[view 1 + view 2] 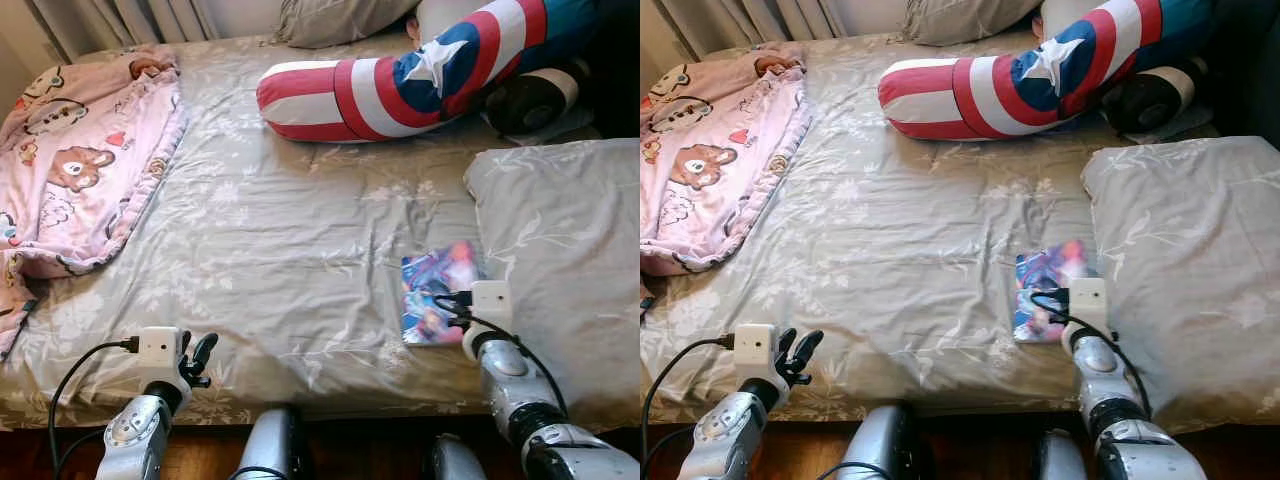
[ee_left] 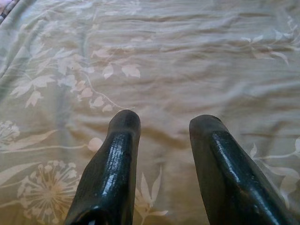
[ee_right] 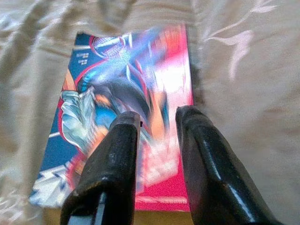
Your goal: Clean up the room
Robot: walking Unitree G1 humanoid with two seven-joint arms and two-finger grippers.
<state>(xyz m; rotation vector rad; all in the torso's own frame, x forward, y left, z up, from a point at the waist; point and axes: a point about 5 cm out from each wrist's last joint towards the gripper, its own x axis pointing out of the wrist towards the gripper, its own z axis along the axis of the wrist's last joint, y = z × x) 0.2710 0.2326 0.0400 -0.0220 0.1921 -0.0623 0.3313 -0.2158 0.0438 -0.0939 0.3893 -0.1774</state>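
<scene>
Right end effector [image 3: 157,117] fingers apart over comic book [image 1: 436,290]; left end effector [image 2: 164,124] apart above bedsheet [image 1: 290,240].

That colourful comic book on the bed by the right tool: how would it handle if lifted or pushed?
The comic book lies flat and looks thin, so it would probably flex or droop if pinched at one edge. Its cover shines, so it may slip between the right tool fingers. On the soft, wrinkled bedsheet, a push would likely slide it or snag it on folds, not roll it.
</scene>
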